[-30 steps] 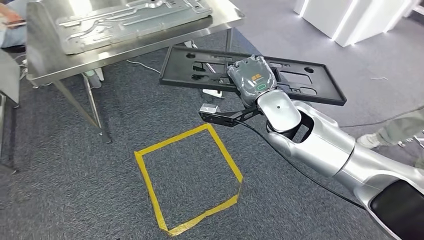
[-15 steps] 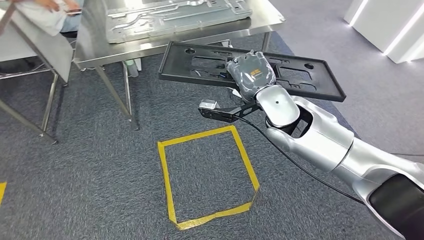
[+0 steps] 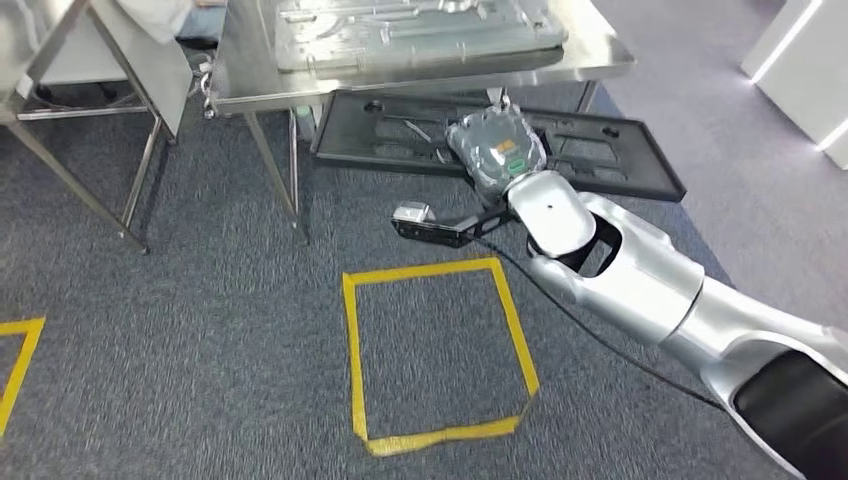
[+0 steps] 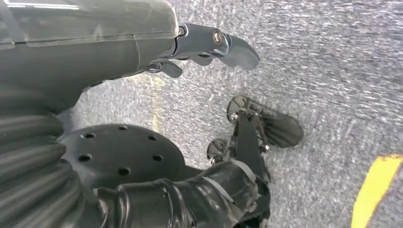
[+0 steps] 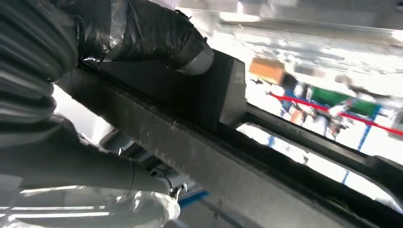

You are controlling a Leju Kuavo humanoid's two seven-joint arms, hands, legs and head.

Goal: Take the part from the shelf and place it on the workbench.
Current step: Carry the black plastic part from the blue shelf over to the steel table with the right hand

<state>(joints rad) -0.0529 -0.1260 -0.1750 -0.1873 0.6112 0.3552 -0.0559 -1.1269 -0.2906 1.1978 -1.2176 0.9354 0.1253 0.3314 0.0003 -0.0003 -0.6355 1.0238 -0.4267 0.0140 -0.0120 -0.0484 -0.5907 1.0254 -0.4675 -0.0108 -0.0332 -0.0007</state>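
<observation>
Whole view shifted as I turned: workbench (image 3: 420,75) now top centre, was upper left. Yellow tape square (image 3: 440,350) slid right. My right hand (image 3: 497,150) w/ black part (image 3: 600,165) now close to bench's front edge, part's far side near it.

Flat black cut-out part (image 3: 590,160), seemingly level, airborne.

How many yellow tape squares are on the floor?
2: one full yellow tape square on the grey carpet below the robot's arm, and a corner of another at the left edge. Others may be hidden.
</observation>
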